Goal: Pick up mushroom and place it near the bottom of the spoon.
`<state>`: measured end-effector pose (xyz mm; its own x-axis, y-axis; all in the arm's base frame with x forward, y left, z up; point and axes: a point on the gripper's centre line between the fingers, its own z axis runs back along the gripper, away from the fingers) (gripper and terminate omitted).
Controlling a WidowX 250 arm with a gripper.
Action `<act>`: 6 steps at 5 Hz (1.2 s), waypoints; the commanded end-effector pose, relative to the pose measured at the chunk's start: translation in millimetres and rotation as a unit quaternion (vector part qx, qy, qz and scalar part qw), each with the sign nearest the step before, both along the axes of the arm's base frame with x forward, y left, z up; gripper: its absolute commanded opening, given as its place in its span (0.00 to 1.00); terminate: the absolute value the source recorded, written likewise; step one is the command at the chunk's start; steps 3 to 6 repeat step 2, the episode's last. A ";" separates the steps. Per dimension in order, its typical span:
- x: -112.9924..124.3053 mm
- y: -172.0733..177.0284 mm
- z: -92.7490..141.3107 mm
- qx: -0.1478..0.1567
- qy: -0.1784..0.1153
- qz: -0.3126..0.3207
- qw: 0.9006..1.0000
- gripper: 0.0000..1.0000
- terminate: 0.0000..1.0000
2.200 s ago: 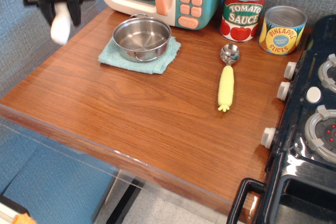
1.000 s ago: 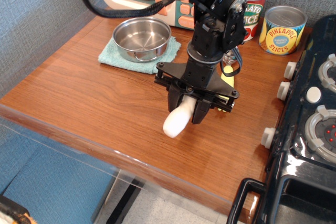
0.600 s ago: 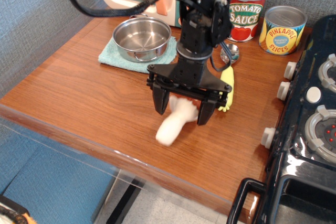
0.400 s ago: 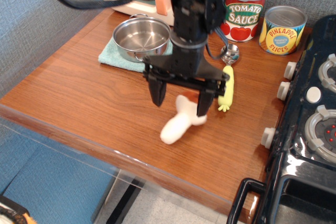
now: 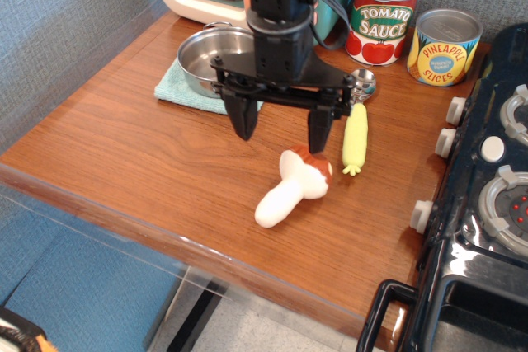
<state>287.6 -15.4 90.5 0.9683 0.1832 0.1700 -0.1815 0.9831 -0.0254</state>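
the claw [image 5: 281, 126] hangs in the middle of the frame with its two fingers spread wide apart and nothing between them. the mushroom [image 5: 290, 188] lies on its side on the desk [image 5: 148, 146], just below the claw, with its reddish cap toward the upper right. the cap is just beside the lower tip of the spoon [image 5: 355, 128], whose yellow handle points down the frame.
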 end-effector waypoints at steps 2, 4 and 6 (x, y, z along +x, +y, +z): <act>-9.5 12.4 9.4 0.025 0.002 -0.040 0.999 1.00 1.00; -9.5 12.4 9.4 0.025 0.002 -0.040 0.999 1.00 1.00; -9.5 12.4 9.4 0.025 0.002 -0.040 0.999 1.00 1.00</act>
